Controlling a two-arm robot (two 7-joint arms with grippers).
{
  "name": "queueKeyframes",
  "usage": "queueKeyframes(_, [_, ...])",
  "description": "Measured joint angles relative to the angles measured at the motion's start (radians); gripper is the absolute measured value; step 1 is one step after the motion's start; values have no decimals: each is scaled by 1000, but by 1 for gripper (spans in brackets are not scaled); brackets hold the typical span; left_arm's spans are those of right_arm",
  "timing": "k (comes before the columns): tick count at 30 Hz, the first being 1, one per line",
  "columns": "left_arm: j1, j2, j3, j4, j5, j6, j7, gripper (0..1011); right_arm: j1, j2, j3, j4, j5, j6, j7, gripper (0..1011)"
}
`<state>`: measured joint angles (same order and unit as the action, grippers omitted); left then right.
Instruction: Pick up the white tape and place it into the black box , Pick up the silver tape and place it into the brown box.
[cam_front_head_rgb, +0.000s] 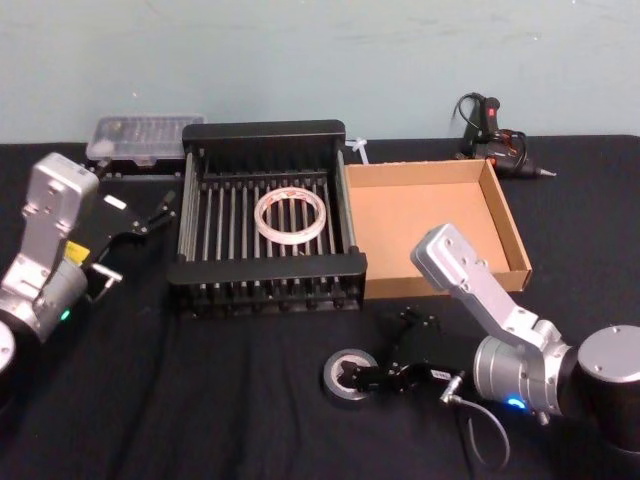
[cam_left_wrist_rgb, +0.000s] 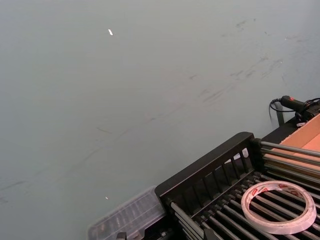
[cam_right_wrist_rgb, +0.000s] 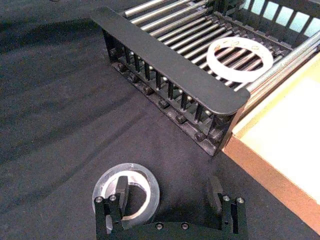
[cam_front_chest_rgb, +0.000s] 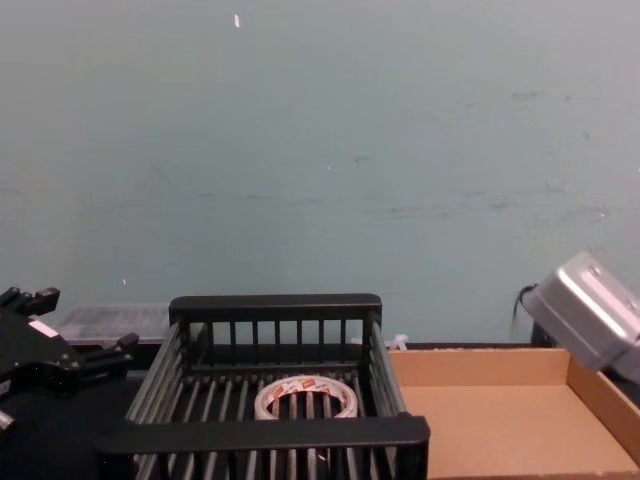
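Note:
The white tape (cam_front_head_rgb: 260, 218) (cam_right_wrist_rgb: 215, 55) (cam_left_wrist_rgb: 280, 227) (cam_front_chest_rgb: 300, 390) lies flat on the slatted floor of the black box (cam_front_head_rgb: 265, 265) (cam_right_wrist_rgb: 165, 65) (cam_front_chest_rgb: 270, 432). Right of the crate sits the brown box (cam_front_head_rgb: 430, 215) (cam_right_wrist_rgb: 285, 135), nothing in it. On the black cloth in front of them lies the silver tape (cam_front_head_rgb: 333, 380) (cam_right_wrist_rgb: 149, 185). My right gripper (cam_front_head_rgb: 375, 358) (cam_right_wrist_rgb: 167, 192) is low over it and open, one finger inside the roll's hole, the other outside beside it. My left gripper (cam_front_head_rgb: 135, 240) (cam_front_chest_rgb: 75, 325) hangs open left of the crate, holding nothing.
A clear plastic case (cam_front_head_rgb: 145, 135) stands behind the crate at the back left. A black glue gun (cam_front_head_rgb: 495, 135) with its cable lies at the back right behind the cardboard tray. The black cloth is bare to the left of the silver roll.

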<state>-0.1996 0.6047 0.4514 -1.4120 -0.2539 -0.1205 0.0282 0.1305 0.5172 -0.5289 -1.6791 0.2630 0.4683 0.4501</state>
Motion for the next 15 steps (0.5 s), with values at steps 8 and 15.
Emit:
queueKeyframes(8, [0,0,0,0,0,0,0,1001,5,-7,-2,15,-5,-1,5,1002])
queueKeyframes(15, [0,0,0,0,0,0,0,1001,7,-12,-1,20,-9,-1,5,1002])
